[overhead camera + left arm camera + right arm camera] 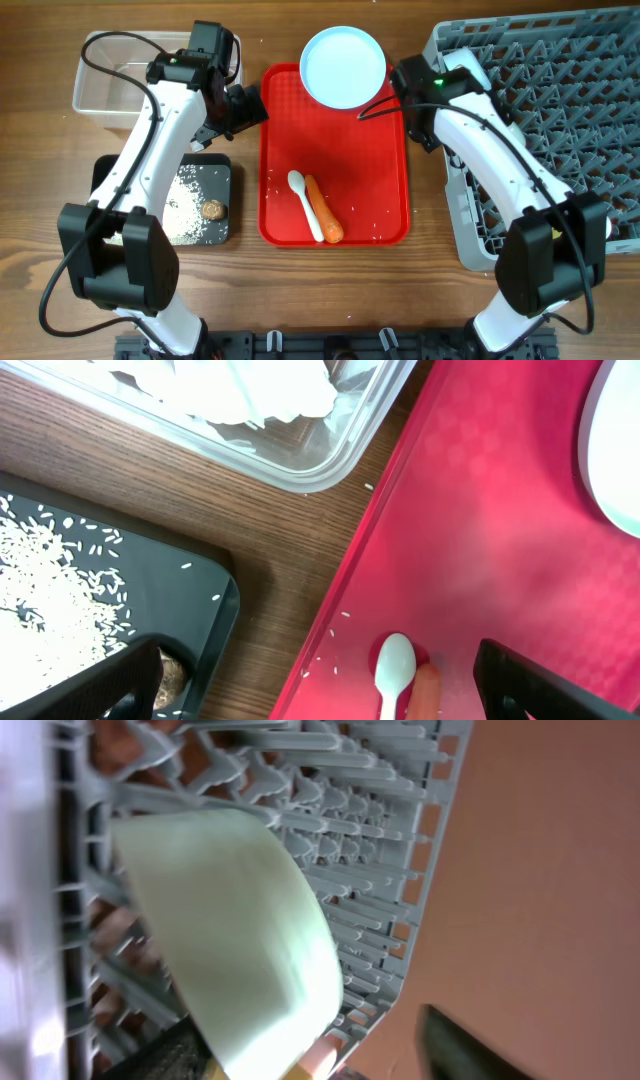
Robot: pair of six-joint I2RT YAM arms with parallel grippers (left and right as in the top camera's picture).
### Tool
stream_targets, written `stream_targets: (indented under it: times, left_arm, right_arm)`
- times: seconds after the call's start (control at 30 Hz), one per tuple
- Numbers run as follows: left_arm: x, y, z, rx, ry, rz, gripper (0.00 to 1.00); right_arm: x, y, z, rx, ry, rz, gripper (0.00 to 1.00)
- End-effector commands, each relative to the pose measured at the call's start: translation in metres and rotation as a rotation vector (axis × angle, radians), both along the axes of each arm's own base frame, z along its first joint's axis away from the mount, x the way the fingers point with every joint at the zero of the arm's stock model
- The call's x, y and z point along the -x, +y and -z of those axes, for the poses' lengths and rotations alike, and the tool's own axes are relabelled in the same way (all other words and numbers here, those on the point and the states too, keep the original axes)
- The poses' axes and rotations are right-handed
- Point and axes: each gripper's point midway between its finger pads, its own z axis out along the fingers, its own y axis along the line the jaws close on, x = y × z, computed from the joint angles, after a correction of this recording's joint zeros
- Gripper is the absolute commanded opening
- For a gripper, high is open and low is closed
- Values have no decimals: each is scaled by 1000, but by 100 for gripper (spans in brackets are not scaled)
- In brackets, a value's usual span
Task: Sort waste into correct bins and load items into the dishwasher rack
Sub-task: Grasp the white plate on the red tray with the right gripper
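Note:
The light blue plate (343, 65) lies on the far edge of the red tray (380, 190). The white spoon (300, 200) and orange carrot (323, 210) lie side by side on that tray, and both show in the left wrist view: spoon (395, 670), carrot (427, 690). My left gripper (245, 105) is open and empty above the tray's left edge (335, 685). My right gripper (405, 95) is open (310, 1060) by the grey rack (560, 120). A pale green bowl (230, 930) leans in the rack (400, 870). Pink and yellow shapes show below the bowl.
The clear tub (110, 80) at the far left holds white crumpled paper (230, 385). The black tray (200, 165) holds loose rice (185, 205) and a brown lump (212, 209). A few rice grains lie on the red tray.

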Motion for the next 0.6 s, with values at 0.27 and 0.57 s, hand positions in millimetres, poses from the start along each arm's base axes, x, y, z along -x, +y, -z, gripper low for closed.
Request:
stream_targets:
  times: [0.27,0.57]
  left_arm:
    - [1,3,-4,-6,-14,-12,100]
    - [1,3,-4,-6,-14,-12,100]
  right_arm:
    - [-4,40,5,-178,-11,-25,95]
    - [-41,223,-85,-1212,-71,-442,97]
